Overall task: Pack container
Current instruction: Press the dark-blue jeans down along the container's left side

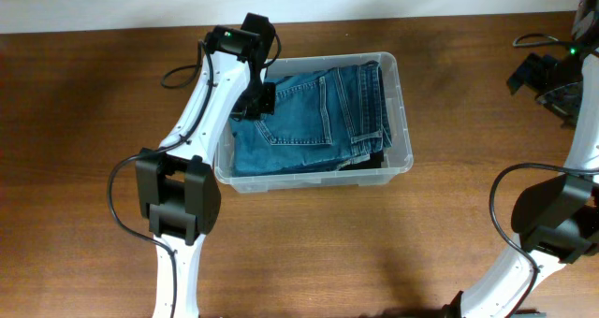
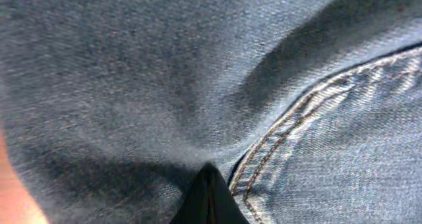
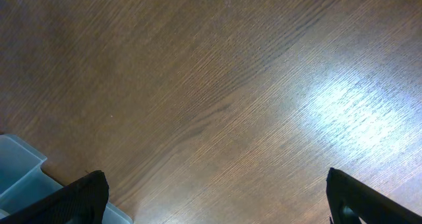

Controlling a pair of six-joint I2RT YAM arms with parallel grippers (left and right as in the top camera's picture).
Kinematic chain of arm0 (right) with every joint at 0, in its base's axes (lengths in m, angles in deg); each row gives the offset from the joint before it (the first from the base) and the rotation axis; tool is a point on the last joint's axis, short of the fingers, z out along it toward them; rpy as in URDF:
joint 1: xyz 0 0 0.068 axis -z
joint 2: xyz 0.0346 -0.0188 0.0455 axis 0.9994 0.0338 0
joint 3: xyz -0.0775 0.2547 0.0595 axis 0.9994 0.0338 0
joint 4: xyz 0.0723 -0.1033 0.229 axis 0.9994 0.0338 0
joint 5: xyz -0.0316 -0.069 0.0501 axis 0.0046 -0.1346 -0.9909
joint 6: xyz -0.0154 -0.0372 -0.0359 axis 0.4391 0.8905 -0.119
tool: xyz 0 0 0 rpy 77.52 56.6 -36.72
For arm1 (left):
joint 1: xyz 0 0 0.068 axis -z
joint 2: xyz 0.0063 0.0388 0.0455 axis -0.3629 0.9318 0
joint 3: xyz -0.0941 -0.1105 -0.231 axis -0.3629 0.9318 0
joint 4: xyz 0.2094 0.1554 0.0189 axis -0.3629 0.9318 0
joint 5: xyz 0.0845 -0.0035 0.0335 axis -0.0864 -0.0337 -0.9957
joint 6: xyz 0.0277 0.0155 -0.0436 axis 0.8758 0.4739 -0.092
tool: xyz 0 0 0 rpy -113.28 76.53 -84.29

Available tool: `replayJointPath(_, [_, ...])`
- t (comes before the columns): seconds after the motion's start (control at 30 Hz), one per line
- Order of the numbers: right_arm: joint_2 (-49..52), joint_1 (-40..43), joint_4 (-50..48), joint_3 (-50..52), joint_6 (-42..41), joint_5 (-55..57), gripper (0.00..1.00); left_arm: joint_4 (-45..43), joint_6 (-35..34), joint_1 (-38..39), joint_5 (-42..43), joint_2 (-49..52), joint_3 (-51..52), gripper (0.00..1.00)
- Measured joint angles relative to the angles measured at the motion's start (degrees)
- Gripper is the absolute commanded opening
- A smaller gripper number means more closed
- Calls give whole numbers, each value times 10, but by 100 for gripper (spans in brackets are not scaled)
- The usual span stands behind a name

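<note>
Item: container (image 1: 403,146), clear plastic bin, table (image 1: 94,122) centre. Contents: folded blue jeans (image 1: 309,122) laid flat, approx. filling it. L gripper (image 1: 258,99) at bin's far-left corner, tips together and pushed into the denim, prob. tamping it below the rim; whether cloth is pinched, can't tell. R gripper (image 3: 214,194) far right, fingers apart, empty, parked clear.

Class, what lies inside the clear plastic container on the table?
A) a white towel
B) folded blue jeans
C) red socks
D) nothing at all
B: folded blue jeans, pocket stitching showing, fill the container, and the left gripper is down against the denim.
</note>
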Motion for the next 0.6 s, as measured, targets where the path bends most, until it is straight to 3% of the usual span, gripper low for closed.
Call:
replayJointPath(0.27, [0,0,0,0,0,0,98,85,0,-5,-34,-1,-127,1])
replayJointPath(0.4, [0,0,0,0,0,0,98,148,0,-5,-35,-2,-129,1])
replayJointPath(0.6, [0,0,0,0,0,0,98,149,-5,-5,-36,-3,-105,1])
